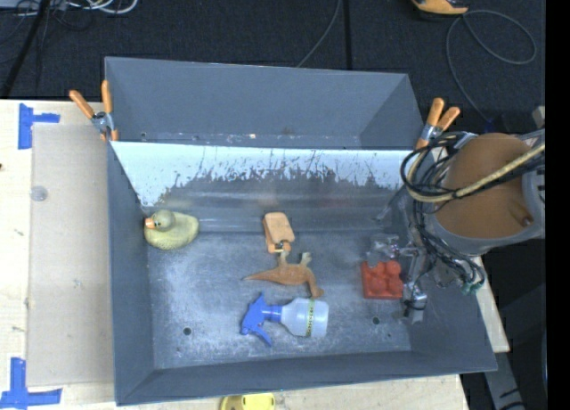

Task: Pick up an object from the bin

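Taking the red block (383, 281) as the landmark, the yellow rubber duck (170, 230) lies far to its left, close to the left wall of the bin (267, 114). It is well out of any trouble. Nearer, but still clear to the block's left, are a tan wooden piece (278, 232), a tan dinosaur figure (287, 274) below that, and a spray bottle (287, 317) with a blue head lowest of the three. A sideways knock to the block could slide it towards this group.

The gripper (410, 292) sits low at the block's right edge, touching it or just beside it. The block looks like the likely pick. The main risk, as I judge it, is an off-centre grasp. With the gripper so far to the block's right side, it may catch only a corner, and the block would twist out or be pushed leftward. The bin's right wall is close behind the gripper, so the arm could scrape it.

Whether the gripper is released or clenched, I cannot tell. The wrist's dark cables and orange cover hang over it and blur its outline. The block's right side is hidden behind the gripper, so its true shape is uncertain.
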`<state>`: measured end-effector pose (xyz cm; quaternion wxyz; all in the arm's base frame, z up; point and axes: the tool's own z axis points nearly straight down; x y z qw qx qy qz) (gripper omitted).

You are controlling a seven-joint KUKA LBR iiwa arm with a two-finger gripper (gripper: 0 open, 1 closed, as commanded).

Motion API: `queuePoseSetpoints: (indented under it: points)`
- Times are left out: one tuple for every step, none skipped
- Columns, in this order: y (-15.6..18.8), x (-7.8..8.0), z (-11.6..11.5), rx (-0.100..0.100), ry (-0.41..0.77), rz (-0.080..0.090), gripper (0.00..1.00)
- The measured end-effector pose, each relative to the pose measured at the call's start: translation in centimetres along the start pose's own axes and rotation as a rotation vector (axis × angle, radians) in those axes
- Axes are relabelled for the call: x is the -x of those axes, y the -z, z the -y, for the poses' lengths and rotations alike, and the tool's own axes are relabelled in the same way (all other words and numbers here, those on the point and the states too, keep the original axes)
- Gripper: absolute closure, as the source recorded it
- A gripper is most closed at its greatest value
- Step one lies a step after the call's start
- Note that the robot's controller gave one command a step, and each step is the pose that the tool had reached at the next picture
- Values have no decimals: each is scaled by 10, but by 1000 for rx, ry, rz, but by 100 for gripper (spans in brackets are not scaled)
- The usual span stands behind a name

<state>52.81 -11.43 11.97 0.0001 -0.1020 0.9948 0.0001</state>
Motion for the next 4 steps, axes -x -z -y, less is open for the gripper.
queuePoseSetpoints:
  points:
    - [-12,15,6,1,-62,0,0]
    - [-48,57,30,0,52,3,100]
    - [-48,57,30,0,53,3,100]
    - [90,76,31,-4,318,10,100]
